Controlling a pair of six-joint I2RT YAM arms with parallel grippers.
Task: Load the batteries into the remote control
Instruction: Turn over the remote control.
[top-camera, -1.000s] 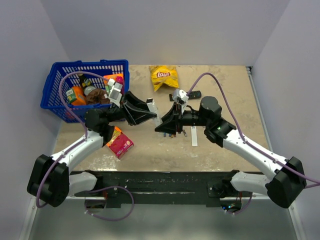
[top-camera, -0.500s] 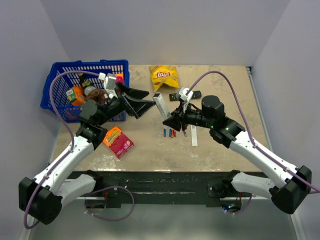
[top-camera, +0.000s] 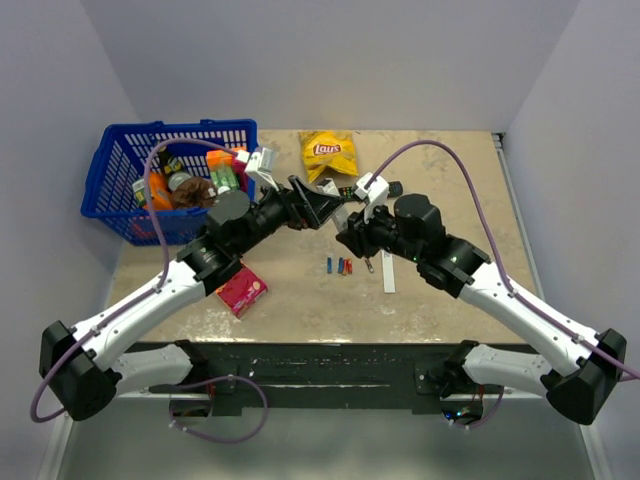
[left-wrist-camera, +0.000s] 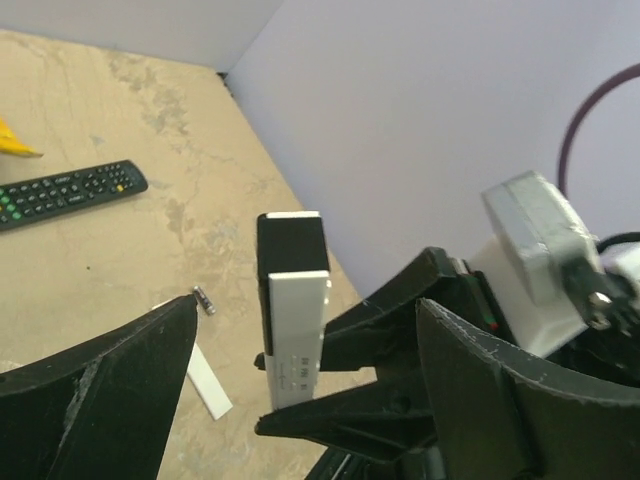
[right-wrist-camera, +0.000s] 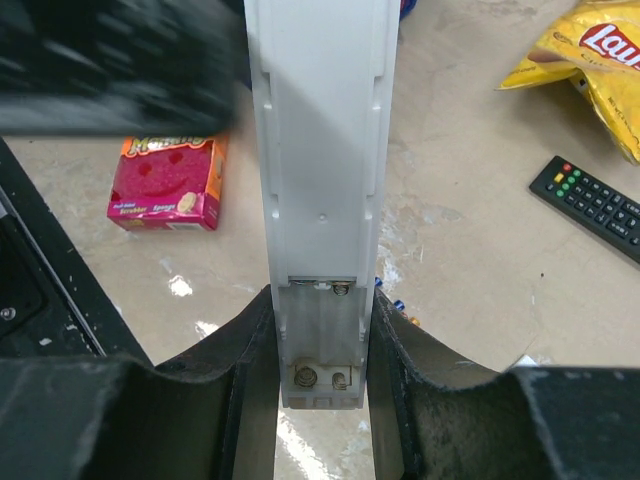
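The white remote control (right-wrist-camera: 320, 170) stands between my right gripper's (right-wrist-camera: 320, 300) fingers, which are shut on its sides. Its back is off and the battery bay (right-wrist-camera: 322, 335) shows bare springs. In the left wrist view the remote control (left-wrist-camera: 295, 330) points its dark end up, in the gap of my left gripper (left-wrist-camera: 306, 303), whose wide-open fingers do not touch it. From above, the left gripper (top-camera: 325, 207) is close beside the right gripper (top-camera: 348, 232) and the remote shows between them. The blue and red batteries (top-camera: 338, 266) lie on the table below them. The white back strip (top-camera: 389, 275) lies to their right.
A black button remote (left-wrist-camera: 65, 190) lies at the back beside a yellow Lay's bag (top-camera: 328, 150). A blue basket (top-camera: 120, 170) of groceries stands at the back left. A pink box (top-camera: 242, 290) lies under the left arm. A small grey piece (left-wrist-camera: 204, 300) lies near the strip.
My left gripper has opened wide, drawn back and then swung right, so its fingers now flank the remote. The right gripper has kept hold of the remote and moved it sideways and slightly down.
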